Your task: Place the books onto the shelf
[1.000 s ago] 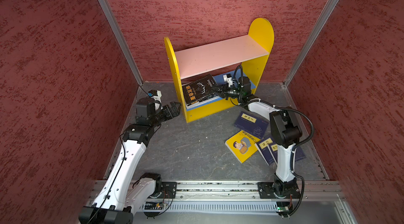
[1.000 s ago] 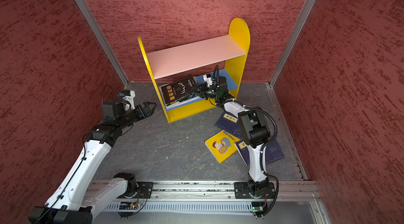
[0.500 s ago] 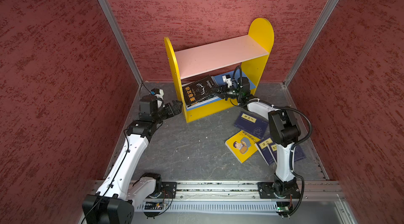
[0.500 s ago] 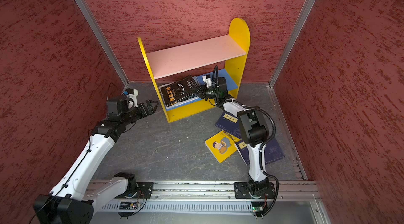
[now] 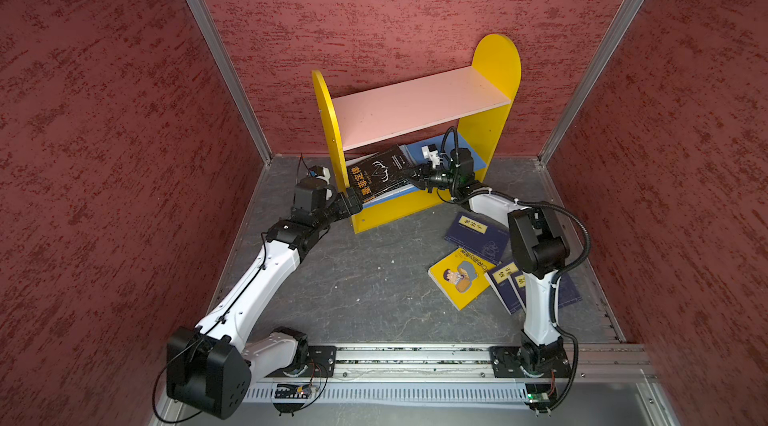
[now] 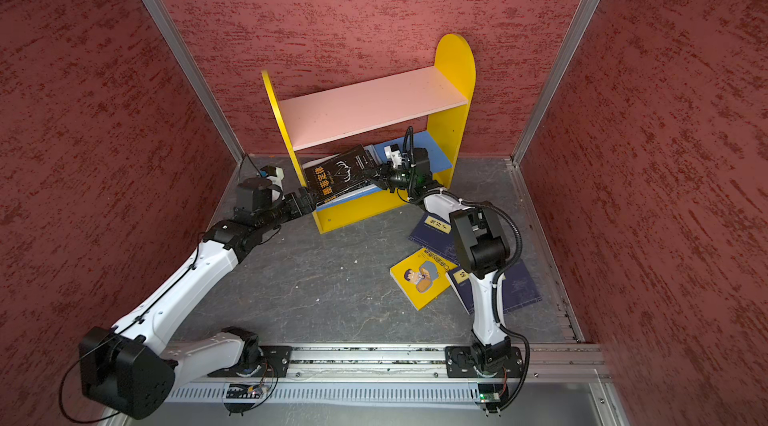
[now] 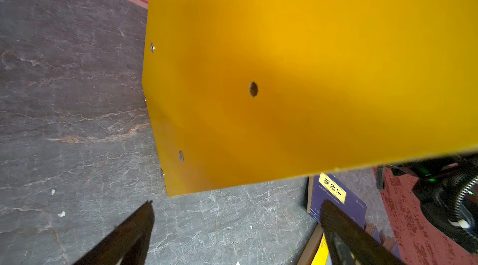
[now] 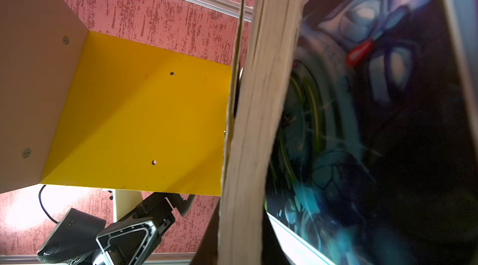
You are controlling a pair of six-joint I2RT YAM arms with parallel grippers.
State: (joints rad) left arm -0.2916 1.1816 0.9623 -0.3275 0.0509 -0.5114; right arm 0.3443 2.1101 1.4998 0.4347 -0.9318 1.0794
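We count six paperbacks and one yellow-sided, pink-topped two-tier shelf (image 5: 419,106) at upper centre. In its lower tier the black orange-titled book (image 5: 378,172) tilts, long axis running lower left to upper right. The closed right gripper (image 5: 414,178) pinches its right end, and the white blue-swirl book (image 8: 362,121) lies beneath. One yellow cartoon book (image 5: 459,278) and three navy books (image 5: 478,232) lie flat at lower right. The left gripper (image 5: 349,201) gapes wide, empty, beside the shelf's left panel.
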